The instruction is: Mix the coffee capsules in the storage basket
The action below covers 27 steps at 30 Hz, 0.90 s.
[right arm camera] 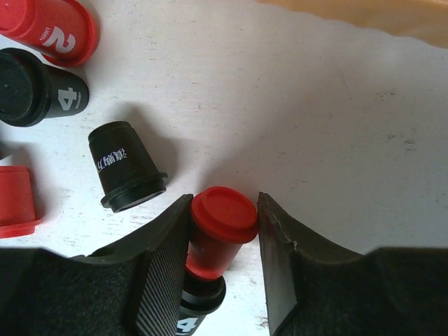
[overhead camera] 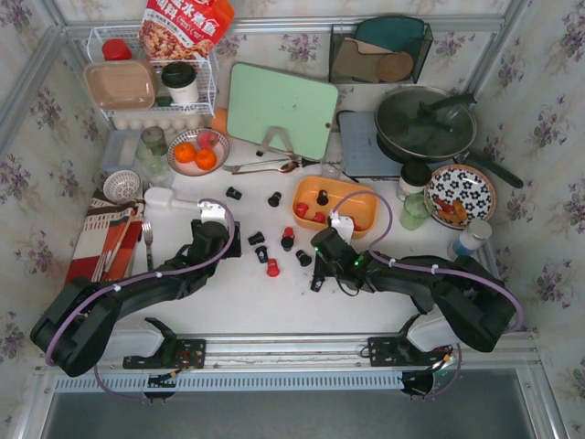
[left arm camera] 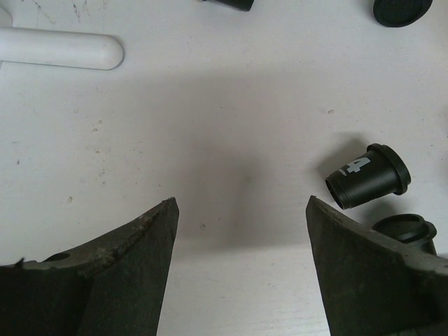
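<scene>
The orange storage basket (overhead camera: 343, 183) sits right of centre with a few coffee capsules (overhead camera: 302, 209) inside, red and black. Several more capsules (overhead camera: 272, 267) lie scattered on the white table in front of it. My right gripper (right arm camera: 224, 210) is shut on a red capsule (right arm camera: 222, 217), both fingers against its rim, and a black capsule (right arm camera: 199, 297) lies right under it. In the top view this gripper (overhead camera: 316, 277) is just in front of the basket. My left gripper (left arm camera: 241, 210) is open over bare table, with a black capsule (left arm camera: 367, 176) just beyond its right finger.
A white handle (left arm camera: 59, 50) lies ahead of the left gripper. A bowl of oranges (overhead camera: 195, 154), a green cutting board (overhead camera: 279, 110), a pan (overhead camera: 425, 123), a patterned plate (overhead camera: 460, 195) and a white wire rack (overhead camera: 151, 82) line the back. A fork (overhead camera: 147, 242) lies at the left.
</scene>
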{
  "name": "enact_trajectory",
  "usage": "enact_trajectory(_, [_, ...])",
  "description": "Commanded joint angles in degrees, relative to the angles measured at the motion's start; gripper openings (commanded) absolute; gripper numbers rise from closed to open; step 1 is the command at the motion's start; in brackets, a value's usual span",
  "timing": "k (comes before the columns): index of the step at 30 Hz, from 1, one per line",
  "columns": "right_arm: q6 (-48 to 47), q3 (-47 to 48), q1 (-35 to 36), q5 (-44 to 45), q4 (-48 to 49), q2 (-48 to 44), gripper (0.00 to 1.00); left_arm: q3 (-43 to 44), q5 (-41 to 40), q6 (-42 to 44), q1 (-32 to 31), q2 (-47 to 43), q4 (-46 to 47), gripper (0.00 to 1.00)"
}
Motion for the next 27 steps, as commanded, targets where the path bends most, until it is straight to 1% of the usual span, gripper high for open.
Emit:
enact_trajectory(1, [0.26,0.14,0.11,0.87,-0.30,-0.38,0.44,0.53,-0.09,-0.46,0.14,0.29,0.38,0.76])
enact_trajectory(8, [-0.72,1.26,0.11,1.50,-0.73,-0.77,0.43,0.58,-0.05,-0.47,0.17,0.29,0.33,0.76])
enact_trajectory(12, [-2.92,3.38,0.12,4.08,-1.69,-2.23,0.43,0.66,-0.05,-0.52,0.17,0.30,0.26,0.76])
enact_trajectory(15, [-6.38,6.78,0.04,7.49,-2.38,-3.97,0.43,0.75,0.04,-0.47,0.17,0.50,0.15,0.76])
enact_trajectory(19, [-13.65,11.66,-0.62,15.48,-1.94,-5.07,0.44,0.84,0.04,-0.53,0.17,0.56,0.11,0.76])
enact_trajectory(22, [-18.87,13.47,-3.12,19.43,0.34,-4.96,0.45,0.97,0.17,-0.38,0.18,0.64,0.03,0.76])
enact_trajectory(27, [-22.92,13.46,-11.65,16.28,5.84,-4.48,0.45,1.45,0.38,-0.25,0.17,1.17,-0.42,0.76])
